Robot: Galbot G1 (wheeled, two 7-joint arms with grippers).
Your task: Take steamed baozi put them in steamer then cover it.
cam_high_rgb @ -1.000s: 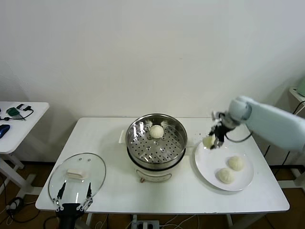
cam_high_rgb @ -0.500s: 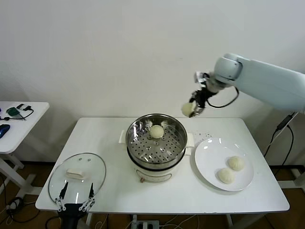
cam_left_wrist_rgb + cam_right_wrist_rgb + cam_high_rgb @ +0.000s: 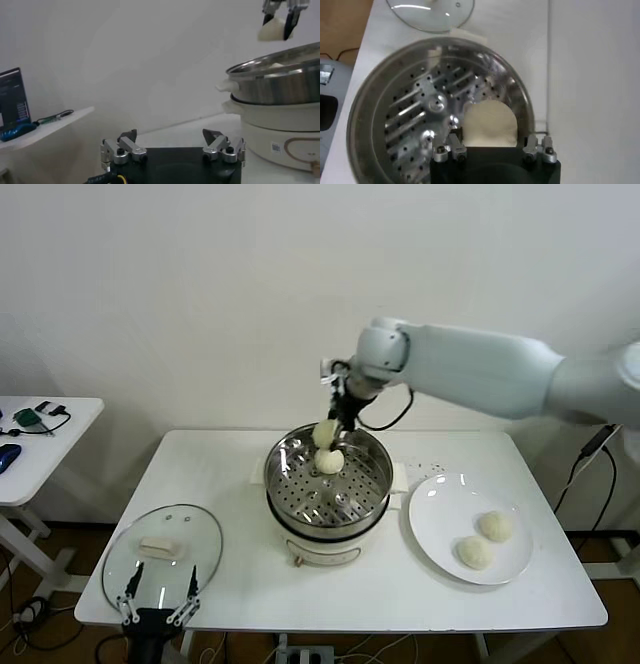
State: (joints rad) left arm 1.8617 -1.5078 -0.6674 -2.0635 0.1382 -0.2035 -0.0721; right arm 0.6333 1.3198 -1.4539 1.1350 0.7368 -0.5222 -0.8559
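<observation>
Second baozi (image 3: 325, 431) is going in: your right pincer (image 3: 330, 427) grips it above the steamer (image 3: 328, 481), over the bun already inside (image 3: 330, 461). Lower, release beside that one. Left pincer (image 3: 157, 614) gapes idle near the cover (image 3: 163, 555).

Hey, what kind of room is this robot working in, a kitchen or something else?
Probably a lab or test room, not a kitchen: a bare white wall, a plain white table, and a side desk with gadgets.

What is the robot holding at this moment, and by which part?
The right gripper holds one steamed baozi by its sides, above the far side of the steamer. The left gripper is open and holds nothing.
</observation>
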